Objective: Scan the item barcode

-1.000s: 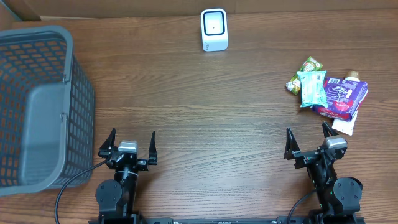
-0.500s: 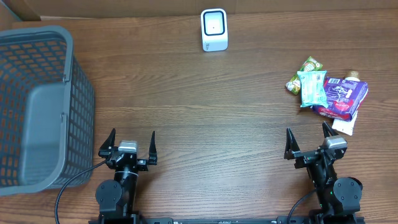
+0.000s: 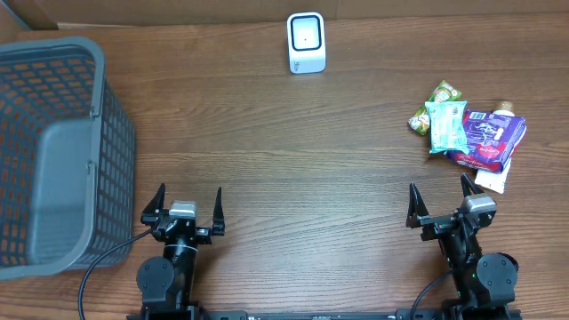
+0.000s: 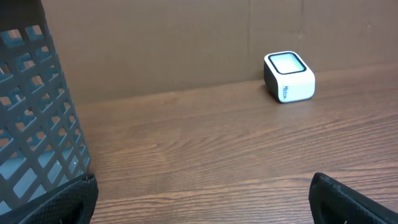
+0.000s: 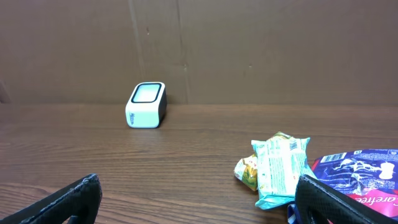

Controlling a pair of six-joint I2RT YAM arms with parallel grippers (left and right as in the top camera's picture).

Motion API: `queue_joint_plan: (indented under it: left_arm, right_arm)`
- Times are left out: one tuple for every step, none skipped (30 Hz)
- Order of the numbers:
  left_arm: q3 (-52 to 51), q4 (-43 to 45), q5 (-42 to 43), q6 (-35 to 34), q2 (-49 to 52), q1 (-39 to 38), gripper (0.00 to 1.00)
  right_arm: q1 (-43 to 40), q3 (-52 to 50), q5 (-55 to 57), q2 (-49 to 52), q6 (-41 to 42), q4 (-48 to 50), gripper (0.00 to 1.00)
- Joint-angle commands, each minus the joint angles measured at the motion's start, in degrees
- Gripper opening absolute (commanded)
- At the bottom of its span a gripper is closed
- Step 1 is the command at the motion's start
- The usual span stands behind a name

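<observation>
My left claw [image 3: 189,196] and right claw [image 3: 437,188] both gaped fully, empty, touching nothing. Nothing had moved since a second earlier; the snacks [image 3: 447,126] lay untouched.

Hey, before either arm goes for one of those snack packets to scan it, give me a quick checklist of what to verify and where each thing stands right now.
1. The right pincer is open with nothing in it: ok.
2. The left pincer is open with nothing in it: ok.
3. The scanner stands upright at the far edge, window unblocked: ok.
4. The teal packet lies ahead of the right pincer with nothing on top of it: ok.
5. The teal packet lies apart from its neighbours: not ok, it rests against the purple packet.
6. Barcode side of the teal packet is known: cannot tell.
</observation>
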Motion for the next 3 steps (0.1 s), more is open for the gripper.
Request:
queue_joint_plan:
  left_arm:
    - [-0.24, -0.15, -0.63, -0.61, -0.57, 0.0, 0.99]
    - [-0.24, -0.15, -0.66, -0.61, -0.57, 0.0, 1.0]
    - [-0.24, -0.17, -0.66, -0.61, -0.57, 0.0, 1.0]
  right_arm:
    - [0.28, -0.61, -0.07, -0.57, -0.22, 0.22, 1.0]
    - [0.28, -0.61, -0.07, -0.57, -0.22, 0.22, 1.0]
    - [0.28, -0.61, -0.07, -0.57, -0.22, 0.22, 1.0]
